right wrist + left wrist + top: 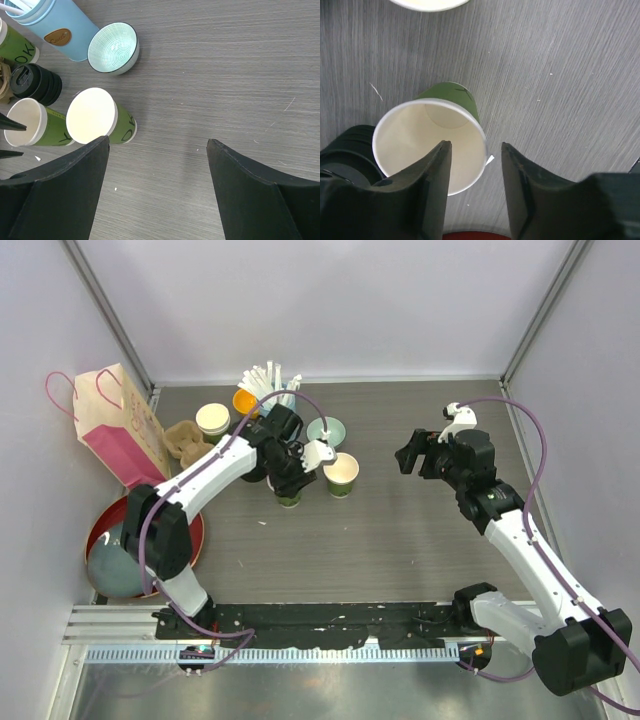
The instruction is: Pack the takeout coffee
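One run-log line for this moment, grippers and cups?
left gripper open, straddling rim of first cup | right gripper open, empty | second cup lidless | lids stacked nearby

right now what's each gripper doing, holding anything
Left gripper: open, its jaws on either side of the green cup rim, not clamped on it.
Right gripper: open, holding nothing.
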Controlling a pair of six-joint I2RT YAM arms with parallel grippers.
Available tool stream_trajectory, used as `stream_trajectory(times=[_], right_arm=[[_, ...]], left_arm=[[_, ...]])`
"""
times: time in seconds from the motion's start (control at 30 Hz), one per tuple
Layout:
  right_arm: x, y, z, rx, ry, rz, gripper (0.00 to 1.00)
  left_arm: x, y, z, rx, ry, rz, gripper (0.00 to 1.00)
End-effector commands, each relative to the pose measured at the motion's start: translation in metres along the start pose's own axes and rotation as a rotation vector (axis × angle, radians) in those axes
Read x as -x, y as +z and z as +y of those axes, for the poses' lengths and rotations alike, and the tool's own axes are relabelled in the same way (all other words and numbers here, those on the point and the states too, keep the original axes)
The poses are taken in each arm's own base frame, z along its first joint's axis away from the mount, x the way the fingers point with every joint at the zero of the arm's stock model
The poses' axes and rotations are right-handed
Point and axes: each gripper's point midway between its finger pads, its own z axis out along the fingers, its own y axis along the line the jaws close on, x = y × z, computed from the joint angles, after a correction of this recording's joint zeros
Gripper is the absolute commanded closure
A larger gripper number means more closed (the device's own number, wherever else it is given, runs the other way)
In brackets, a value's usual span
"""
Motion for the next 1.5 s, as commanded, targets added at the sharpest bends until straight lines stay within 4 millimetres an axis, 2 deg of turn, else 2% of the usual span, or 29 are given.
stream_trajectory(times=[0.0, 0.03, 0.13, 0.27, 0.3, 0.33, 0.4, 0.5, 0.53, 0.6, 0.63, 0.67, 0.77, 0.87, 1.0, 1.17, 1.33, 1.37, 1.47], right_arm=[[0.017, -0.005, 0.006, 0.015, -0.017, -0.053, 0.16], [0.017, -0.005, 0.005, 0.014, -0.018, -0.054, 0.16], [0.018, -0.006, 0.005, 0.014, -0.019, -0.055, 0.16], [0.018, -0.006, 0.007, 0.021, -0.023, -0.053, 0.16], [0.017, -0.006, 0.007, 0.021, -0.021, -0.052, 0.16], [0.017, -0.007, 0.007, 0.024, -0.025, -0.051, 0.16], [0.017, -0.007, 0.008, 0.026, -0.028, -0.052, 0.16], [0.016, -0.005, 0.008, 0.027, -0.031, -0.045, 0.16], [0.017, -0.004, 0.008, 0.028, -0.032, -0.045, 0.15], [0.016, -0.003, 0.008, 0.029, -0.03, -0.038, 0.15], [0.016, -0.003, 0.008, 0.031, -0.032, -0.039, 0.16], [0.016, -0.002, 0.009, 0.034, -0.032, -0.036, 0.16], [0.014, -0.002, 0.008, 0.032, -0.033, -0.032, 0.16], [0.012, -0.001, 0.007, 0.029, -0.035, -0.027, 0.16], [0.009, 0.0, 0.006, 0.027, -0.034, -0.019, 0.16], [0.005, 0.002, 0.004, 0.023, -0.038, -0.008, 0.15], [0.001, 0.005, 0.004, 0.027, -0.036, 0.006, 0.15], [0.0, 0.007, 0.004, 0.027, -0.034, 0.013, 0.16], [-0.002, 0.006, 0.005, 0.032, -0.036, 0.016, 0.15]], left_arm=[[0.014, -0.016, 0.002, 0.027, 0.018, -0.07, 0.48], [0.016, -0.02, 0.002, 0.035, 0.017, -0.08, 0.43], [0.031, -0.048, 0.005, 0.08, -0.013, -0.15, 0.39], [0.052, -0.108, 0.023, 0.135, -0.141, -0.35, 0.37], [0.042, -0.124, 0.043, 0.174, -0.215, -0.387, 0.37], [0.044, -0.138, 0.044, 0.164, -0.265, -0.442, 0.39], [0.025, -0.156, 0.069, 0.238, -0.355, -0.471, 0.41], [-0.01, -0.158, 0.1, 0.343, -0.468, -0.45, 0.52], [-0.024, -0.148, 0.107, 0.352, -0.521, -0.425, 0.53], [-0.04, -0.142, 0.126, 0.402, -0.573, -0.413, 0.55], [-0.056, -0.138, 0.138, 0.445, -0.64, -0.382, 0.55], [-0.065, -0.128, 0.151, 0.466, -0.672, -0.365, 0.55], [-0.077, -0.108, 0.169, 0.487, -0.735, -0.341, 0.55], [-0.067, -0.092, 0.172, 0.439, -0.689, -0.369, 0.55], [-0.066, -0.069, 0.179, 0.408, -0.607, -0.345, 0.56], [-0.063, -0.059, 0.187, 0.392, -0.55, -0.367, 0.57], [-0.064, -0.039, 0.193, 0.386, -0.492, -0.311, 0.56], [-0.064, -0.038, 0.193, 0.379, -0.481, -0.305, 0.57], [-0.059, -0.036, 0.194, 0.356, -0.433, -0.31, 0.67]])
